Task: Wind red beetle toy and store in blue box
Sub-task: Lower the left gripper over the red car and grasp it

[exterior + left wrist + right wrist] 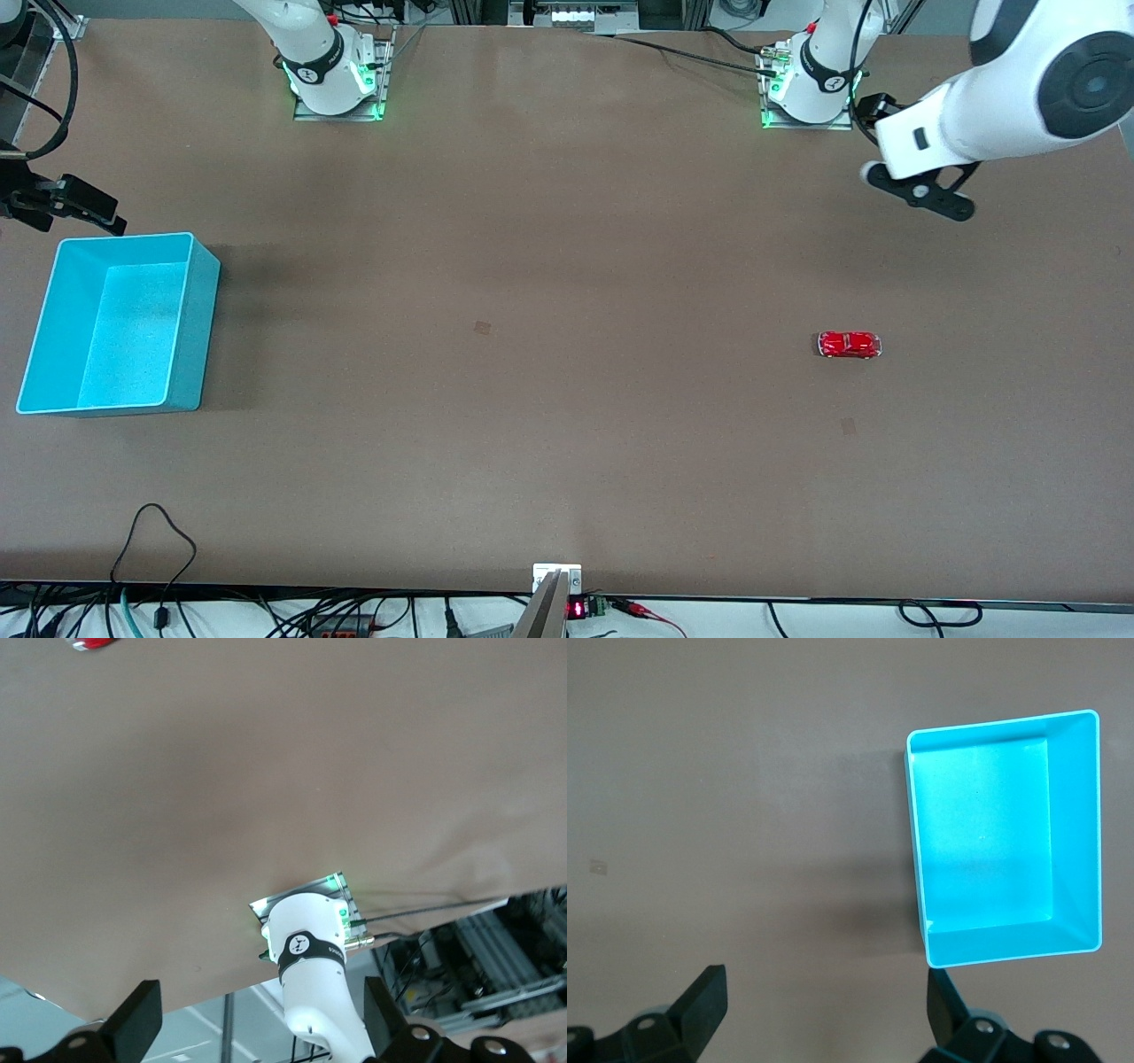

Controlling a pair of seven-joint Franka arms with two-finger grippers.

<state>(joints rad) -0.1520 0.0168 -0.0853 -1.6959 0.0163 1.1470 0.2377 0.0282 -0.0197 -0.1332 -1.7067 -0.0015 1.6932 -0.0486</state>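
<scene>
The red beetle toy (pixel 849 345) stands on the brown table toward the left arm's end; only its edge shows in the left wrist view (pixel 93 642). The blue box (pixel 53 323) sits open and empty at the right arm's end, and also shows in the right wrist view (pixel 1005 837). My left gripper (pixel 921 191) is open and empty, up over bare table near the left arm's base, well apart from the toy; its fingers (pixel 133 1023) stand wide. My right gripper (pixel 84 206) is open and empty, over the table just beside the box; its fingers (pixel 700 1001) stand wide.
The right arm's base (pixel 335 80) and the left arm's base (pixel 811 89) stand along the table's edge farthest from the front camera. Cables (pixel 159 540) and a small metal mount (pixel 556 580) lie at the edge nearest the camera. Two faint dark marks (pixel 482 328) dot the tabletop.
</scene>
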